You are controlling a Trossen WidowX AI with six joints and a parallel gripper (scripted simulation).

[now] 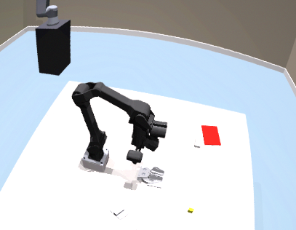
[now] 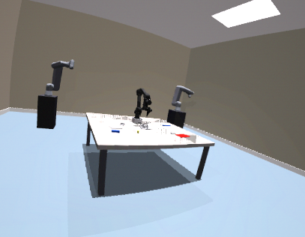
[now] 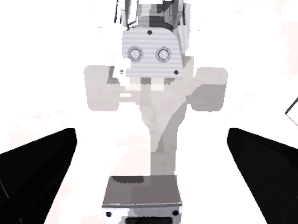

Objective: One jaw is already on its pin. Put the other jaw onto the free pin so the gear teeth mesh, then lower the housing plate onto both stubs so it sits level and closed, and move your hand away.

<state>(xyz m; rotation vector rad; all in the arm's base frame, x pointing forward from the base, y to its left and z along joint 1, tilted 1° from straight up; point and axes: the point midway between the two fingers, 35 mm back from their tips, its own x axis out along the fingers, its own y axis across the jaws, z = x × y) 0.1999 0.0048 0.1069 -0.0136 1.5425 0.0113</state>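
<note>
The grey housing plate lies over the base end of the gripper assembly. In the wrist view two round stub ends show side by side in its holes, and it looks flat. Whether it is fully closed is too fine to tell. The two grey jaws extend from it, side by side; their gear teeth and pins are hidden under the plate. My gripper is open and empty. It is above the assembly and toward the arm base, with both black fingers apart from the plate.
My arm's grey base stands behind the assembly. A red sheet lies off to one side, with a small white piece beside it. A yellow block and a blue bar lie on the table.
</note>
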